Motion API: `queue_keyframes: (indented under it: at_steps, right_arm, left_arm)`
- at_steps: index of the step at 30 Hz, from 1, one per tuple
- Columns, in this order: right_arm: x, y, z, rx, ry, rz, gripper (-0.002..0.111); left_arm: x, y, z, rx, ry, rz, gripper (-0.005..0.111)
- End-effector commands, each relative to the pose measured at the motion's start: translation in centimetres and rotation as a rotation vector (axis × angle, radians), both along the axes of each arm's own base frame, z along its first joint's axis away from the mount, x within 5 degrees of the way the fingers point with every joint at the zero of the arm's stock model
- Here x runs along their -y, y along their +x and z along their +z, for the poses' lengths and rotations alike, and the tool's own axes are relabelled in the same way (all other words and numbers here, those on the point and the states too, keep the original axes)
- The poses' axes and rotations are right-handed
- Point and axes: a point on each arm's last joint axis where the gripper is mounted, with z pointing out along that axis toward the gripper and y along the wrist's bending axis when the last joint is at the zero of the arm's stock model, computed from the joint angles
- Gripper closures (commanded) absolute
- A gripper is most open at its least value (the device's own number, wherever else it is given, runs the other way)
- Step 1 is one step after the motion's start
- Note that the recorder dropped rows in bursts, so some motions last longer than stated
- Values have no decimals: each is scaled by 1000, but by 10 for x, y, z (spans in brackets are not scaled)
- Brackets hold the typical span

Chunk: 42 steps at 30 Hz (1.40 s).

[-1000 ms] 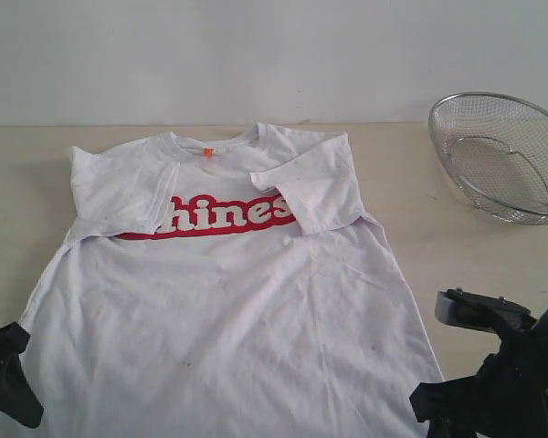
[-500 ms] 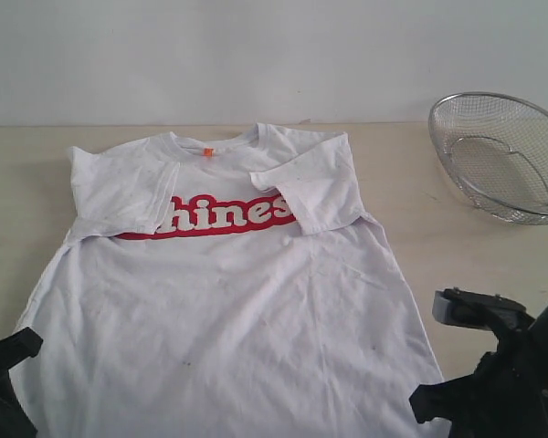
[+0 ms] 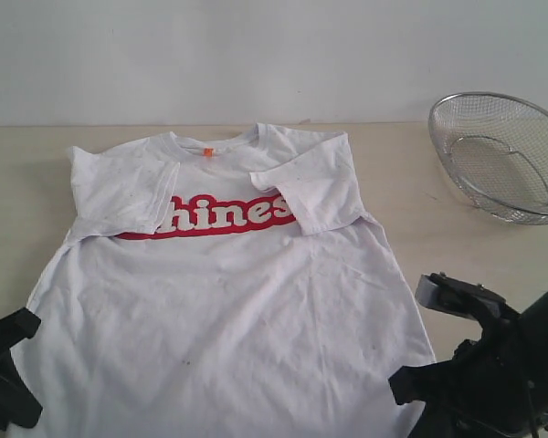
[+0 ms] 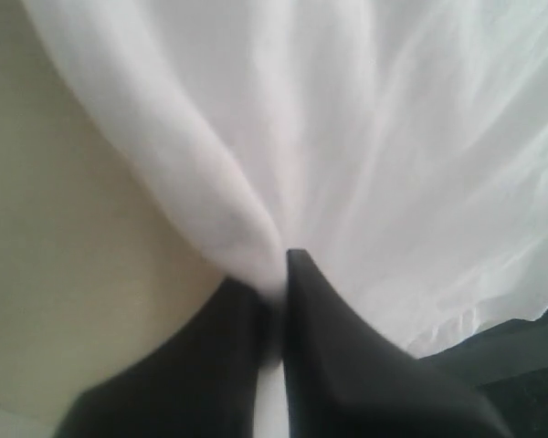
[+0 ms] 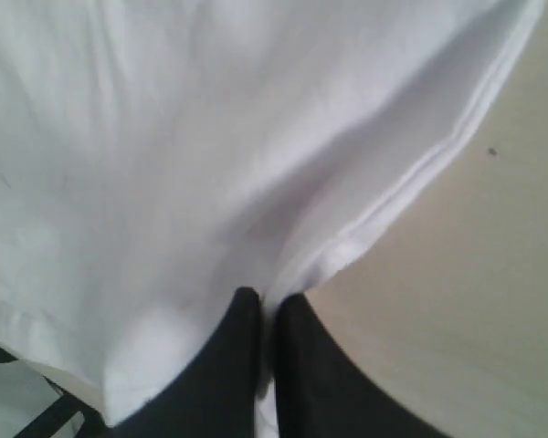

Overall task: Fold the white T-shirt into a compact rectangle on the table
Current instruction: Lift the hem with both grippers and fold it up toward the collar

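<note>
- We are looking across a pale beige table (image 3: 438, 237) on which a white shirt (image 3: 228, 310) is lying spread out, front side up. Its collar is pointing toward the far wall (image 3: 274, 55) and its hem toward the near edge.
- Both short sleeves are lying folded inward over the chest. One sleeve (image 3: 119, 196) is on the left of the exterior view, and the other sleeve (image 3: 315, 192) is on the right.
- A red band (image 3: 228, 225) with white lettering is running across the chest. The folded sleeves are covering both of its ends, so we are reading only "hines".
- A small orange tag (image 3: 207, 151) is showing just inside the collar.
- The left gripper (image 4: 279, 269) is sitting at the near left corner of the shirt. Its two dark fingers are pressed together, and a gathered pleat of white cloth is pinched between their tips.
- The right gripper (image 5: 267, 306) is sitting at the near right corner. Its fingers are likewise clamped together on the shirt's stitched edge, and bare table is showing just beside it.
- We cannot tell whether the pinched corners are lifting off the table.
- A silver wire basket (image 3: 502, 155) is sitting at the far right of the table, well apart from the shirt. It is tipped so that its opening is facing us.
</note>
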Motion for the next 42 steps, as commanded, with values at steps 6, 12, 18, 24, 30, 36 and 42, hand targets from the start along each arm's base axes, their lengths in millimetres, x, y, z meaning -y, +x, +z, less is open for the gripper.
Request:
queue_keyframes:
  at_steps: [6,12,18,24,30,36,42]
  right_arm:
    - [-5,13,26,126,69,-21,108]
    - [-11,36,57,225,118,-20,108]
    - [-12,61,79,334,117,-48,108]
    - [-11,77,93,431,95,-77,108]
    - [-12,97,107,500,88,-90,108]
    - [-14,119,101,503,77,-102,108]
    - [-12,134,104,560,48,-140,108]
  left_arm:
    - [-1,11,19,90,5,-4,102]
    - [-1,26,30,137,-16,9,102]
    - [-5,48,49,202,-15,18,102]
    - [-8,65,65,264,-2,33,102]
    - [-12,87,73,286,-8,40,102]
    - [-15,103,75,312,-2,40,102]
    - [-19,122,71,324,4,49,102]
